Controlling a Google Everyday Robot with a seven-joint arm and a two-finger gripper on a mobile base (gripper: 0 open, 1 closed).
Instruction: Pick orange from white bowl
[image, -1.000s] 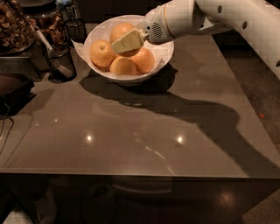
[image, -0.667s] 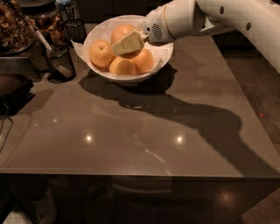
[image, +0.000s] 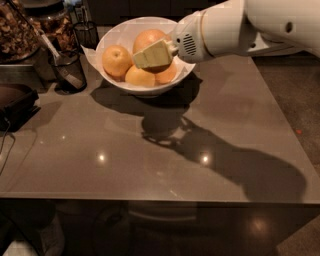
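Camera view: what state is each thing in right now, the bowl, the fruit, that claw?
white bowl: upright on the table, holding fruit.
orange: held by the claw above the bowl, partly hidden.
claw: low over the bowl, holding the orange.
black mesh cup: upright, left of the bowl.

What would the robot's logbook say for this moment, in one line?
task: pick orange | gripper: over white bowl, holding orange | orange: in gripper, above three other fruits | lifted: yes

End effector holding orange, above white bowl.
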